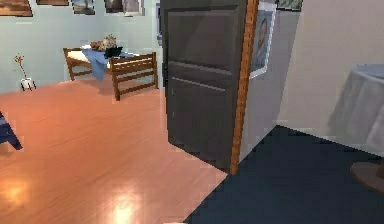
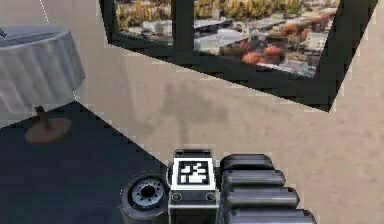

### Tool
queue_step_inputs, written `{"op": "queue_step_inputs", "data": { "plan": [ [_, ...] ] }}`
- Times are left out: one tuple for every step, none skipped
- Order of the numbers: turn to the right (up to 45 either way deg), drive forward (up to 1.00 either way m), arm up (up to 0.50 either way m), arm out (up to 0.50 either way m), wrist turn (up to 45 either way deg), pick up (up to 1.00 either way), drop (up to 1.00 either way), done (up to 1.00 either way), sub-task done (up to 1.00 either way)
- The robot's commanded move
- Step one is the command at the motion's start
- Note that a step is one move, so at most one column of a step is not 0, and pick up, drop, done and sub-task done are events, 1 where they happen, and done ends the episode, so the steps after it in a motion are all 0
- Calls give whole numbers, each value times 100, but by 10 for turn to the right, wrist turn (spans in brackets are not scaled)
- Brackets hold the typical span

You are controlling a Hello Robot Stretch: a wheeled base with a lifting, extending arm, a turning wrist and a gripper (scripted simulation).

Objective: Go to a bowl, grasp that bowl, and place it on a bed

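Far back in the forward view stands a wooden bed [image 1: 97,58] with a blue cloth. On it lie small blobs, one of them dark [image 1: 113,50]; I cannot tell whether any is a bowl. Low in the arm side view the arm [image 2: 255,190] sits drawn in, with a white marked square [image 2: 193,172] at its end. Left of the square is the gripper's dark round body [image 2: 145,198]. I cannot make out its fingers or whether it holds anything.
A dark door [image 1: 205,80] stands ajar straight ahead, between the wooden floor [image 1: 90,150] and the dark blue carpet [image 1: 290,180]. The bed has slatted wooden ends. A round white-clothed pedestal table [image 1: 362,105] [image 2: 35,65] stands close by. A large window [image 2: 250,35] is in the wall.
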Motion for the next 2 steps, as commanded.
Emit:
{"op": "queue_step_inputs", "data": {
  "plan": [
    [-300, 0, 0, 0, 0, 0, 0, 0, 0],
    [0, 100, 0, 0, 0, 0, 0, 0, 0]
  ]
}}
